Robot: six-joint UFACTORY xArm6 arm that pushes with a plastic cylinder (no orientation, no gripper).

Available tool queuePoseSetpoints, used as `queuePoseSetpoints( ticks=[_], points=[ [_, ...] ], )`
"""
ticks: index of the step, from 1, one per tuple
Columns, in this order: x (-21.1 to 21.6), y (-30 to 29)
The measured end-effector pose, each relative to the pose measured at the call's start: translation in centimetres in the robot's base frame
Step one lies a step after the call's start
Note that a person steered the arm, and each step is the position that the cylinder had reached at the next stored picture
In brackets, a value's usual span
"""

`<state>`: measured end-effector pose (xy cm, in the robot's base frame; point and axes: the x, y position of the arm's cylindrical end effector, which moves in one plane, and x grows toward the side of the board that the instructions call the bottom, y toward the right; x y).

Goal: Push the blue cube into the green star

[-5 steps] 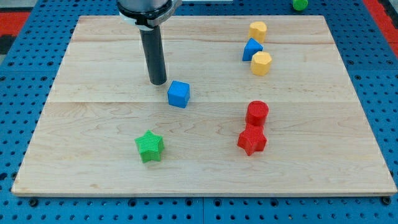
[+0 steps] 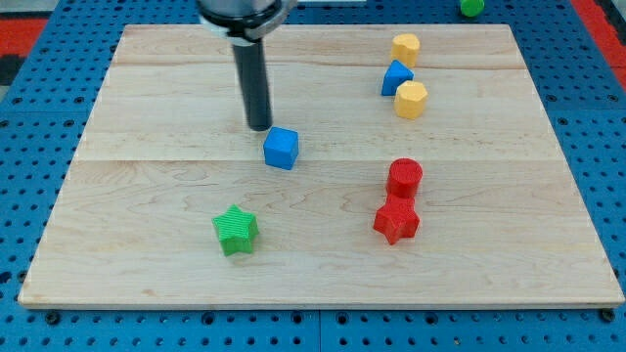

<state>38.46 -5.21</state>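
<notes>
My tip (image 2: 260, 127) rests on the wooden board (image 2: 147, 244) just above and slightly to the view's left of the blue cube (image 2: 281, 148), very close to its upper left corner and perhaps touching it; I cannot tell for certain. There is no gripper on this arm, only a plain dark rod, so nothing opens, closes or grips. The blue cube lies near the middle of the board, and the green star (image 2: 235, 231) lies well apart from it, toward the view's bottom and a little to the left. The main risk, as I judge it, is the line of push: from where my tip stands, a push straight down the view would likely send the cube past the star on its right side, and contact on a corner instead of a flat face could spin the cube and let it slip off the tip sideways. A push with too much leftward lean could instead lose the cube to the right. The red blocks (image 2: 399, 203) sit to the view's right, far enough that they seem no obstacle, and the yellow and blue blocks (image 2: 402, 76) near the view's top right are clear of the path. The cube itself is small, bright blue, sharp-edged, and turned slightly, but one flat face still roughly faces the view's bottom.
</notes>
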Motion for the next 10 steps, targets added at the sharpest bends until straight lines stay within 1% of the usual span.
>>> queuePoseSetpoints(
  ticks=[1,2,3,4,5,6,8,10],
  points=[
    [2.1,3.5],
    [5.3,1.0],
    [5.1,-0.8],
    [5.0,-0.7],
    [8.9,-1.6],
    [9.8,-0.8],
    [3.1,12.7],
    [1.4,21.1]
  ],
)
